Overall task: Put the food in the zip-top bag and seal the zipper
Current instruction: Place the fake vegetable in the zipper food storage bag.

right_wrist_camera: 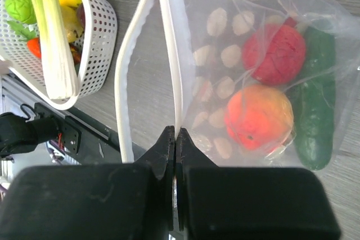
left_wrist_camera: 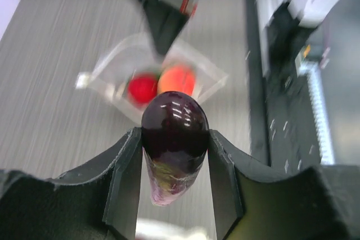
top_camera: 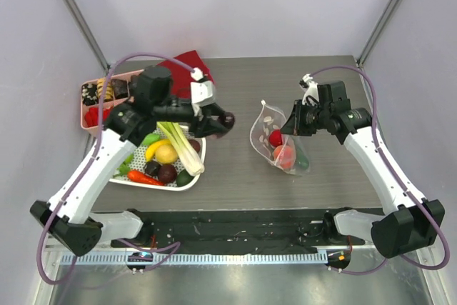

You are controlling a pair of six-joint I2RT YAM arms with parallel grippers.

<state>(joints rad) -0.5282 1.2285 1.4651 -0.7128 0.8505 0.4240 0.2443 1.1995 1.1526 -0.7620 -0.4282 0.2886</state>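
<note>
- the left claw (top_camera: 216, 123) squeezes a shiny dark purple toy eggplant (left_wrist_camera: 174, 127), up in the air between the white plastic basket (top_camera: 194, 173) and the bag.
- the right claw (right_wrist_camera: 175, 139) is pinched tight on the mouth edge of the clear floppy bag with white dots (right_wrist_camera: 225, 54), and holds it open.
- a red toy tomato (right_wrist_camera: 278, 54), an orange toy peach (right_wrist_camera: 259, 117) and a green toy cucumber (right_wrist_camera: 315, 111) lie inside the bag.
- i think the eggplant is on its way to the bag.
- next it must go over the open mouth and drop in.
- the thin white zipper strip (right_wrist_camera: 169, 43) is not pressed shut yet.

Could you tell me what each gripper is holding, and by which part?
Left gripper: eggplant, around its middle. Right gripper: bag, pinched at its mouth edge.
</note>
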